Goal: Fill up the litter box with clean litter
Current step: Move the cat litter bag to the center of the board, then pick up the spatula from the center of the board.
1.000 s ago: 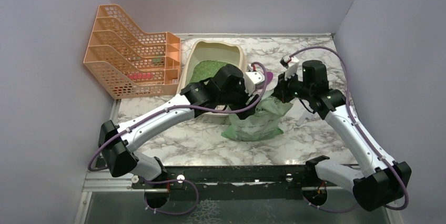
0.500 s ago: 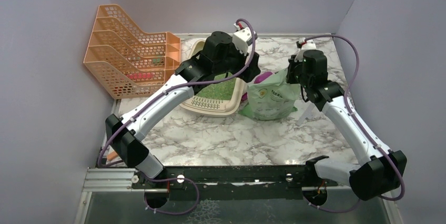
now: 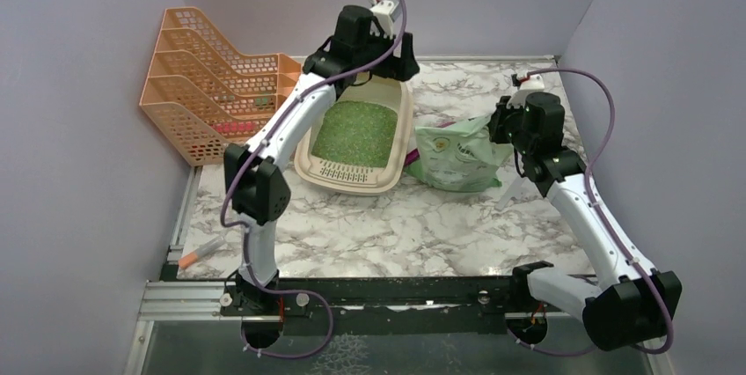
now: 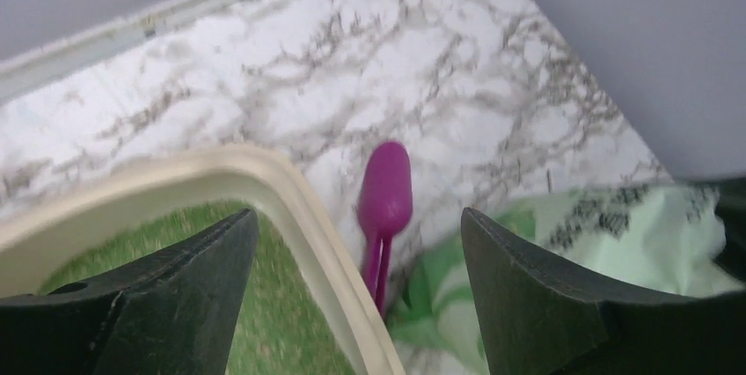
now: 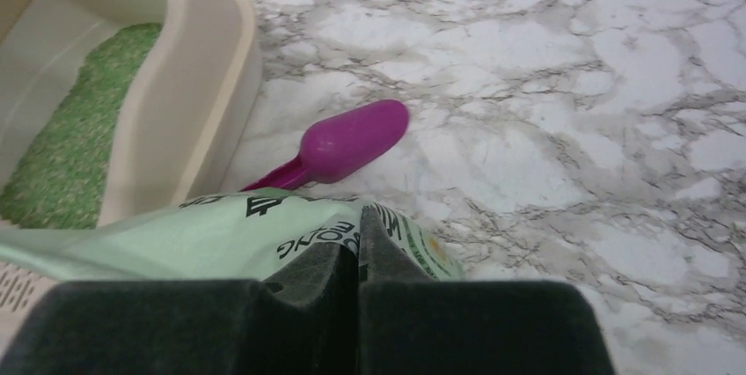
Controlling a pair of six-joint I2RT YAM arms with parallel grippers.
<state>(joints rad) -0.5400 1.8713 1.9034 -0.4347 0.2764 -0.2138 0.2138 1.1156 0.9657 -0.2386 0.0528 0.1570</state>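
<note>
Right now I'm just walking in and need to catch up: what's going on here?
The litter box already holds a layer of green litter. The left gripper hangs open above the box's far end, holding nothing. The right gripper is shut on the translucent green bag, which sits beside the box. A magenta scoop lies between them.

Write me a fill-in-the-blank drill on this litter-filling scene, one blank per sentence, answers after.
The beige plastic rounded litter box holds small ____ granules.
The left gripper is open and holds ____.
The right gripper is shut on the soft translucent green plastic bag, on the litter box's ____ side.
The magenta plastic scoop lies between the litter box and the ____.
Missing words: green; nothing; right; bag.
</note>
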